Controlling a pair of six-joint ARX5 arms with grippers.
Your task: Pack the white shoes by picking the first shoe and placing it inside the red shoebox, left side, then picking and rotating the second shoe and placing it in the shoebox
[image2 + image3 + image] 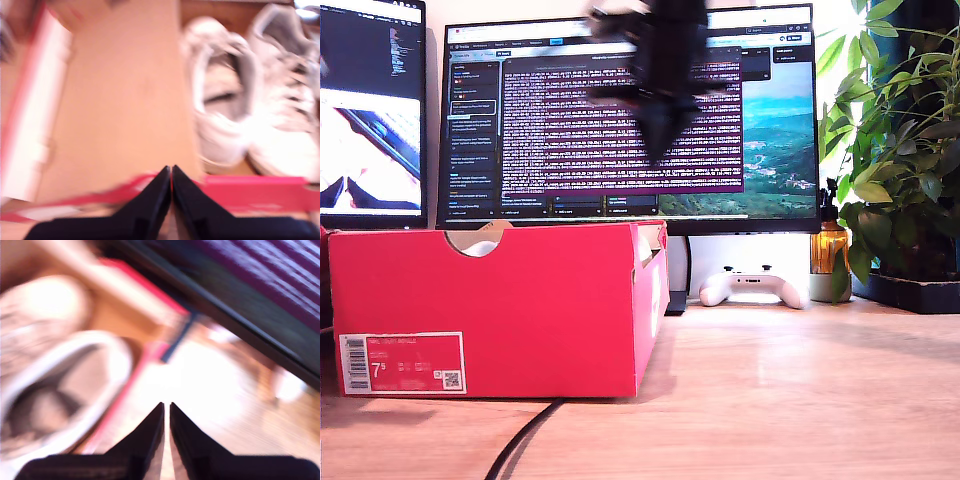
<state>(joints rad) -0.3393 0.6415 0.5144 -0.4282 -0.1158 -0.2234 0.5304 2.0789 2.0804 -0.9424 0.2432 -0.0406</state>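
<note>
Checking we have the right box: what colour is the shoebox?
Bright red shoebox, clearest in the exterior view.

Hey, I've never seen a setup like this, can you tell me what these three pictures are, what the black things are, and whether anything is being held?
This is a robot with two arms. One picture comes from a camera standing on the light wooden desk; the other two come from cameras riding on each arm's hand.

In the desk picture you see a bright red cardboard shoebox, computer monitors behind it, a white game controller, a leafy plant, and a blurred black arm above.

My first hand appears as two black fingers pressed together, looking down at the pair of white leather sneakers lying side by side in the box. My second hand also looks closed, with one sneaker visible nearby.

Neither hand holds anything.
</note>
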